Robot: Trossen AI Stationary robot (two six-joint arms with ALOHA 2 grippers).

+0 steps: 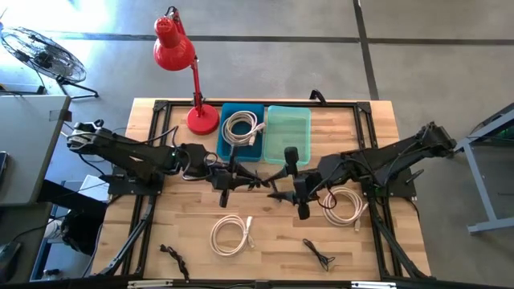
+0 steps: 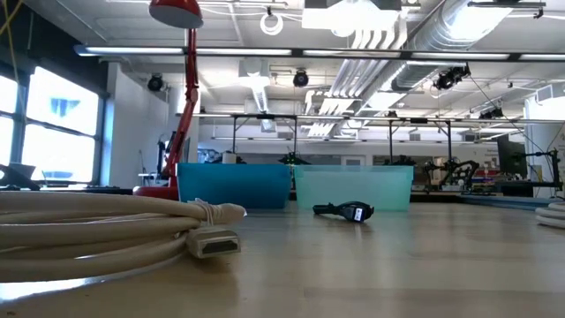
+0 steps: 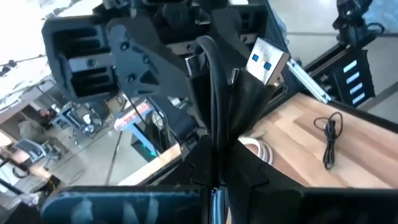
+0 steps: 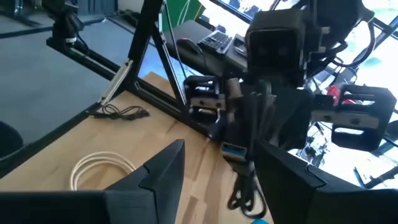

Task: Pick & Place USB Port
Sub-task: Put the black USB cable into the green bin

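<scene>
A black USB cable [image 3: 211,81] with a silver, blue-tongued plug [image 3: 267,59] is held in my left gripper [image 3: 221,146], which is shut on it above the middle of the table [image 1: 234,178]. My right gripper [image 4: 221,177] is open and faces the left one from the table's right [image 1: 295,193]. Its fingers stand on either side of the plug [image 4: 233,149] without touching it. The cable's slack loop [image 4: 242,193] hangs below the plug. My left gripper pinches the black cable between its two fingers a short way behind the plug [image 3: 214,127]. The fingers come level from the table's left. The plug sticks out past the fingertips toward my right gripper, clear of the table, and the rest of the cable hangs slack.
A blue bin [image 1: 227,144] with a white cable and a teal bin [image 1: 287,132] stand at the back beside a red lamp [image 1: 181,60]. White coiled cables [image 1: 345,205] lie at the front [image 1: 233,234] and under the right arm. Small black cables lie near the front edge [image 1: 319,253] [image 1: 173,257].
</scene>
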